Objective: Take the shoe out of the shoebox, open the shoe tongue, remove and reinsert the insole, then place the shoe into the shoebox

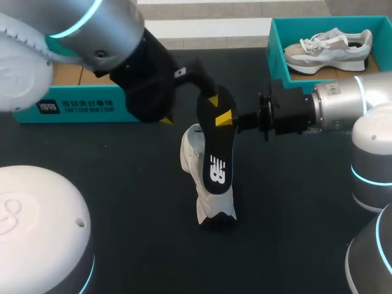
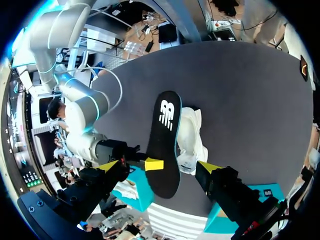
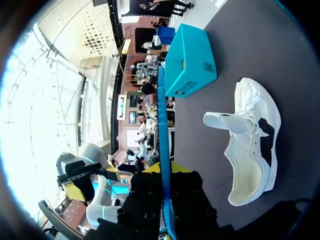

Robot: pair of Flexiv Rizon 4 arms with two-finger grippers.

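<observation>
1 black insole (image 1: 215, 153) hangs tilted over the white shoe (image 1: 191, 150), which lies mid-bench (image 1: 288, 208) with its tongue pulled out. The right claw (image 3: 165, 170) pinches the insole's far end edge-on, both yellow tips pressed to it. The left claw (image 2: 159, 166) stands wide open astride that same end; whether a finger brushes it cannot be told. At far right the shoebox (image 1: 277, 61) holds a 2nd shoe (image 1: 327, 49), and a teal box (image 1: 73, 107) sits far left. The white shoe is well apart from both.

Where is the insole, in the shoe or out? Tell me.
Out. The right claw pinches the insole up in the air, clear of the shoe lying on the table.
</observation>
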